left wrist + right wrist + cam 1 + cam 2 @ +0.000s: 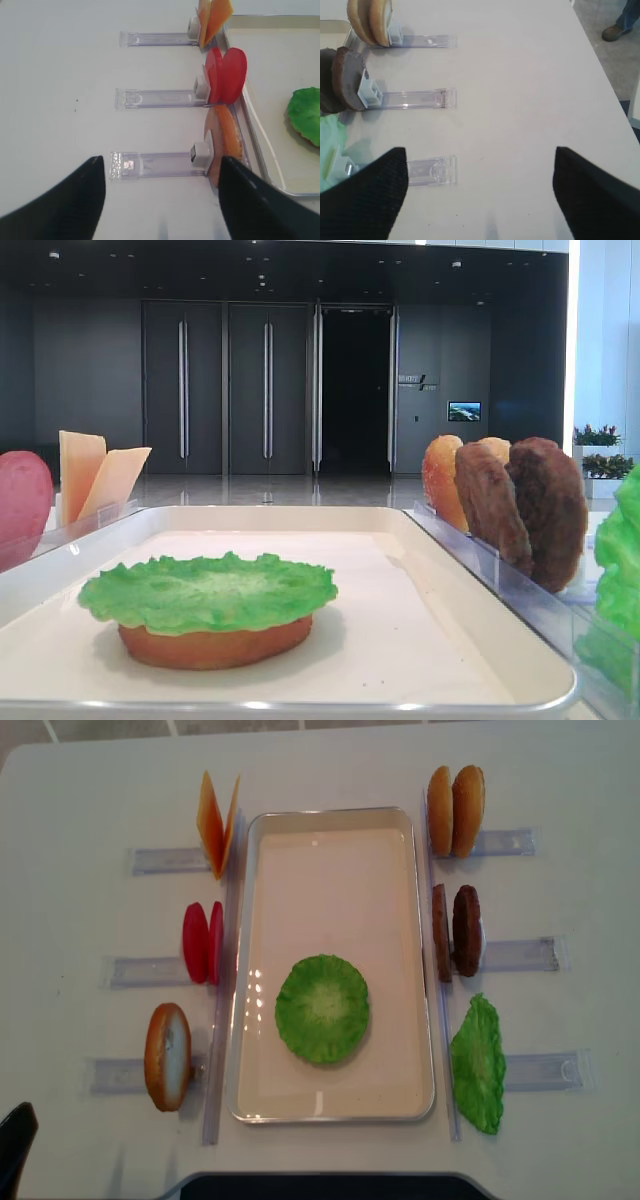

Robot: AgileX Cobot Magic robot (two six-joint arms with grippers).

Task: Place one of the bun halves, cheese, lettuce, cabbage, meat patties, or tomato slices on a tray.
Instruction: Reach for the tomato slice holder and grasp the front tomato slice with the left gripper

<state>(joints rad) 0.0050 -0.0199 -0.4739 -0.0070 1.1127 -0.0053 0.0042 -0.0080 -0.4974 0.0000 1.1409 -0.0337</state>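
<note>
The off-white tray (330, 820) holds a bun half (215, 645) topped by a round green lettuce leaf (322, 1008). To its left stand cheese (215, 820), tomato slices (202, 942) and another bun half (167, 1056). To its right are two bun halves (455, 810), meat patties (457, 930) and a longer green leaf (478, 1063); whether that leaf is lettuce or cabbage I cannot tell. My left gripper (162, 200) is open over bare table, just left of the near bun half (227, 140). My right gripper (480, 195) is open and empty, right of the green leaf (330, 145).
Each food stands in a clear plastic rack (520, 955) that sticks out sideways from the tray; there are three on each side. The near left rack (155, 164) lies beyond and below my left fingers. A person's shoe (620, 30) shows beyond the table edge.
</note>
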